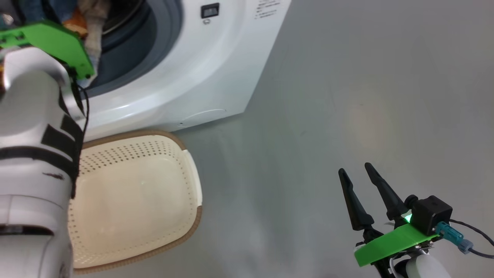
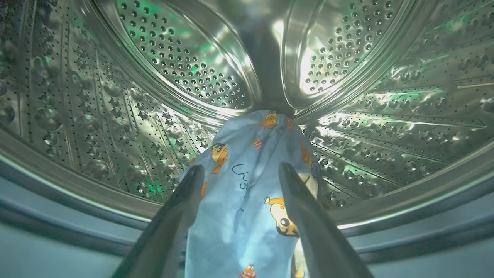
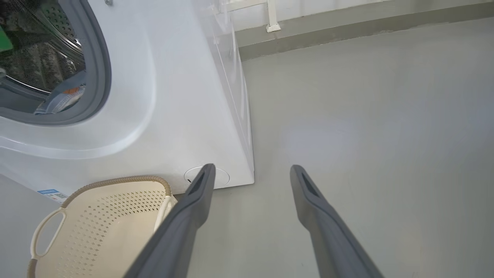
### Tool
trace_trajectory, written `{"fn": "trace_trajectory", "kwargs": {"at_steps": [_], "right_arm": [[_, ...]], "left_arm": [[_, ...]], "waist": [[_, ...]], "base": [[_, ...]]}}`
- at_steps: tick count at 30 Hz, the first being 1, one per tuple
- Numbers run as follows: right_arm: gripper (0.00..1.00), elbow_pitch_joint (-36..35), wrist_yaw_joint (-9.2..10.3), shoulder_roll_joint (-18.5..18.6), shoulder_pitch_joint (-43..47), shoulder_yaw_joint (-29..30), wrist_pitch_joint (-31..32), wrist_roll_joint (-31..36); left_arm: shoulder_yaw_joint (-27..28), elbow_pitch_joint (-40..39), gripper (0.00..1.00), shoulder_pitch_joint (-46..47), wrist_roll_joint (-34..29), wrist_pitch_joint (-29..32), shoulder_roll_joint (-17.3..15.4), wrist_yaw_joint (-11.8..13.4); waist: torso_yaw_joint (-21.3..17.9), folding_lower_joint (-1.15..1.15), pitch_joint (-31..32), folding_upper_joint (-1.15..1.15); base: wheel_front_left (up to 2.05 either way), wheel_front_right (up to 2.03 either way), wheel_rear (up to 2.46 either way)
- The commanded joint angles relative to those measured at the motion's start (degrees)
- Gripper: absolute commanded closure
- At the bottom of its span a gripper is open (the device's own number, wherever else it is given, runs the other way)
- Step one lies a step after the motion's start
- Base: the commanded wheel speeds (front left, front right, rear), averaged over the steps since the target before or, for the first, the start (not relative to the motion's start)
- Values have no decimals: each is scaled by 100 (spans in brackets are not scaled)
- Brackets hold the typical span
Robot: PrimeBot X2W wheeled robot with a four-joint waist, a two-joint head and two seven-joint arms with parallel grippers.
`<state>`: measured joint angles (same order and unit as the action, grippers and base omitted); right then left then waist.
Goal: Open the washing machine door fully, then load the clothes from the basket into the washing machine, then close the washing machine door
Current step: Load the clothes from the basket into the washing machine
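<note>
Reaches the left gripper (image 2: 239, 170) into the washing machine (image 1: 216, 77), jaws wide either side of the clothes (image 2: 247, 193) in the drum (image 2: 115, 116). Hangs the right gripper (image 1: 355, 169) wide and bare over the floor (image 1: 328, 96). Leaves, judging by the bare basket (image 1: 135, 193), only the door to shut.

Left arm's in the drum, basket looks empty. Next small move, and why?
Probably draw the left gripper straight back out of the washing machine: its jaws stand open, the clothes lie between them, reaching into the drum, and the basket is empty.
</note>
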<state>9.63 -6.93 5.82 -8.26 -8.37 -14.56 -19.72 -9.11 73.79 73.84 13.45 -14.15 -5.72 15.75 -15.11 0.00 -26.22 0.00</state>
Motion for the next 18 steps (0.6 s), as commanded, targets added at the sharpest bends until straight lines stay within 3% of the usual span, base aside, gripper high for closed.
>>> {"fn": "trace_trajectory", "kwargs": {"at_steps": [1,12,18], "right_arm": [[0,-144,-56,71,93,-82,-44,88],[0,-269,-56,58,103,67,-44,174],[0,-301,-56,65,187,144,-44,206]], "left_arm": [[38,-173,0,-76,48,-56,-173,-48],[-29,-1538,0,-1330,106,-84,48,-327],[-123,-2899,0,-2653,111,-84,126,-253]], "waist": [[188,0,160,0],[463,0,217,0],[665,0,261,0]], "base": [[0,0,0],[0,0,0],[0,0,0]]}}
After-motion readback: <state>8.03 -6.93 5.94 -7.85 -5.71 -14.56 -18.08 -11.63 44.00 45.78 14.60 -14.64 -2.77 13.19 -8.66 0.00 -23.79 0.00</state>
